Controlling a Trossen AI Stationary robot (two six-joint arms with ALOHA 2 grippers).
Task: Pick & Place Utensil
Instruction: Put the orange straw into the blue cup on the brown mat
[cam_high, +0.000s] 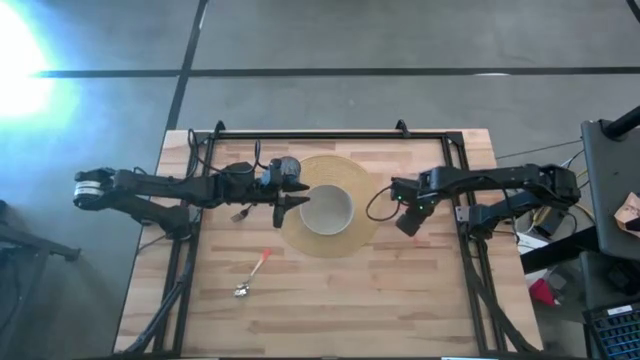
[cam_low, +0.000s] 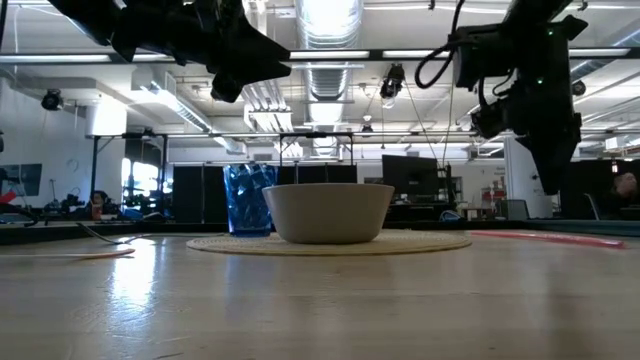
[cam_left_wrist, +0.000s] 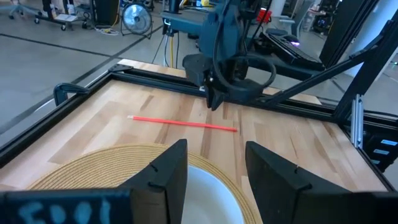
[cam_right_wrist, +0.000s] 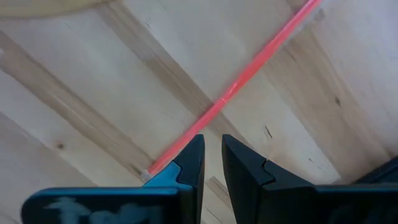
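Observation:
A white bowl (cam_high: 327, 208) (cam_low: 328, 212) stands on a round woven mat (cam_high: 365, 235). A red-handled spoon (cam_high: 252, 275) and a fork (cam_high: 240, 213) lie on the wooden table to the left of the mat. A thin red straw (cam_right_wrist: 249, 81) (cam_left_wrist: 183, 123) lies flat on the table to the right of the mat. My left gripper (cam_high: 297, 205) (cam_left_wrist: 214, 168) is open and hovers at the bowl's left rim. My right gripper (cam_high: 410, 218) (cam_right_wrist: 211, 155) points down above the straw's end with only a narrow gap between its fingers. In the low view it hangs clear of the table (cam_low: 555, 175).
A black metal frame (cam_high: 330, 135) runs round the table's far, left and right sides. In the low view a blue object (cam_low: 248, 198) shows behind the bowl. Bare wood lies toward the near edge (cam_high: 380, 310).

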